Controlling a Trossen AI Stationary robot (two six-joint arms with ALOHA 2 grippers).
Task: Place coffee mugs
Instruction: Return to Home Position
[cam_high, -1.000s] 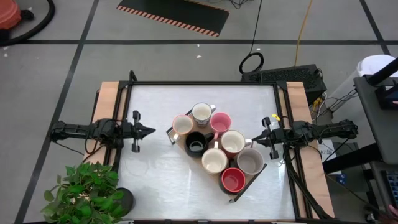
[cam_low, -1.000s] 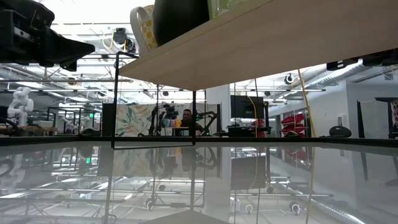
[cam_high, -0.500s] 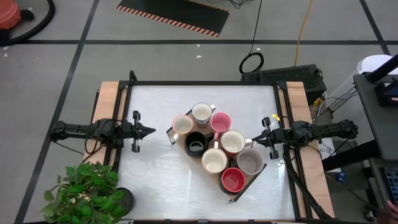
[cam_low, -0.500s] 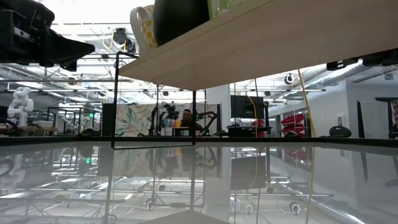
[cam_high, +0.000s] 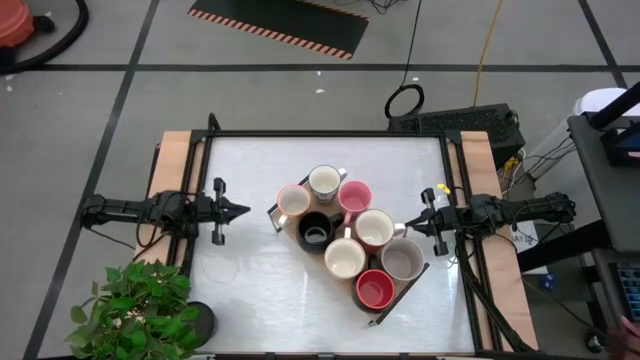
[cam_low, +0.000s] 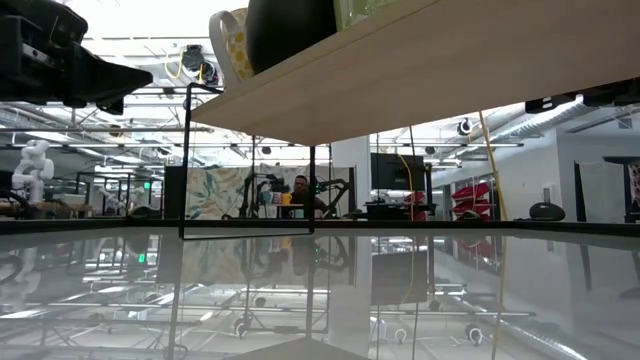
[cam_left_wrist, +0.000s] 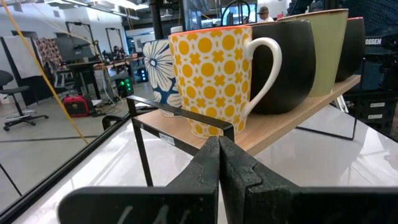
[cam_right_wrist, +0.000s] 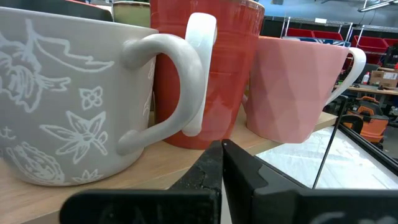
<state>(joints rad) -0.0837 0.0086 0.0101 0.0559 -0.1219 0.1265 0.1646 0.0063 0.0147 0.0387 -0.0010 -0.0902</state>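
Eight coffee mugs (cam_high: 374, 228) stand packed together on the wooden shelf (cam_low: 420, 70), which sits slantwise at the middle of the white surface (cam_high: 250, 290). In the high view a white mug (cam_high: 325, 183) is at the upper end of the cluster, with a pink mug (cam_high: 355, 197) just beside it. A red mug (cam_high: 375, 290) is at the lower end, with a grey mug (cam_high: 402, 260) next to it. A black mug (cam_high: 316, 232) stands on the side facing the left arm. From above the mugs seem to touch their neighbours, though that is hard to make out.

The left hand (cam_high: 243, 211) is at the left edge of the surface, well apart from the shelf. Its fingers (cam_left_wrist: 208, 168) are pressed together with nothing between them. It points at a yellow-patterned mug (cam_left_wrist: 211, 81) at the shelf's end.

The right hand (cam_high: 410, 227) is at the right edge, near the shelf's side. Its tips are likewise together on nothing, and it faces the grey and red mugs.

A potted plant (cam_high: 135, 305) stands at the surface's near left corner.
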